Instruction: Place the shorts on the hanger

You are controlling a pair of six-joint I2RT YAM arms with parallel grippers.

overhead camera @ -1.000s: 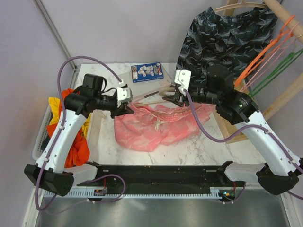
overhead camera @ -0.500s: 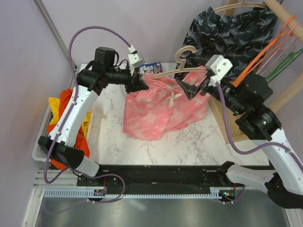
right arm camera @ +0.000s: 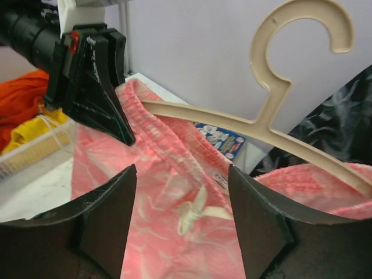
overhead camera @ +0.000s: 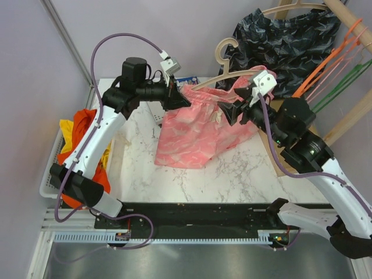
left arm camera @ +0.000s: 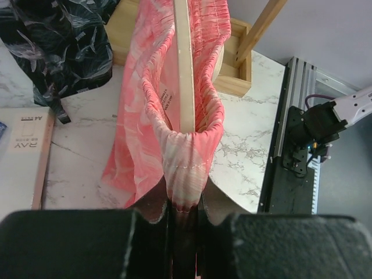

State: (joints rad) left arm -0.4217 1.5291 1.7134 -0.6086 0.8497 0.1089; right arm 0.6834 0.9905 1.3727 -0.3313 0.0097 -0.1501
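- Marble table (overhead camera: 232, 168) fills the middle of the top view, with both arms reaching over it toward 12 o'clock
- The shorts (overhead camera: 195, 131) are lifted off the tabletop and hang over its centre; the waistband is at the top and the legs drape toward 7 o'clock
- Dark wave-patterned shorts (overhead camera: 285, 46) hang on a rack at 1 o'clock, behind the right arm
- Orange garment (overhead camera: 87, 119) lies heaped in a white basket (overhead camera: 49, 168) at 9 o'clock
- The hanger (right arm camera: 268, 102) sits inside the waistband; both shoulders are mostly bare above the pink cloth and the hook stands clear, pointing to 12 o'clock
- Left gripper (overhead camera: 180, 99) is clamped on the 9 o'clock end of the waistband, a fold of pink cloth pinched between its fingers
- Right gripper (overhead camera: 232, 110) is at the 3 o'clock side of the shorts, with jaws spread apart and nothing pinched between them
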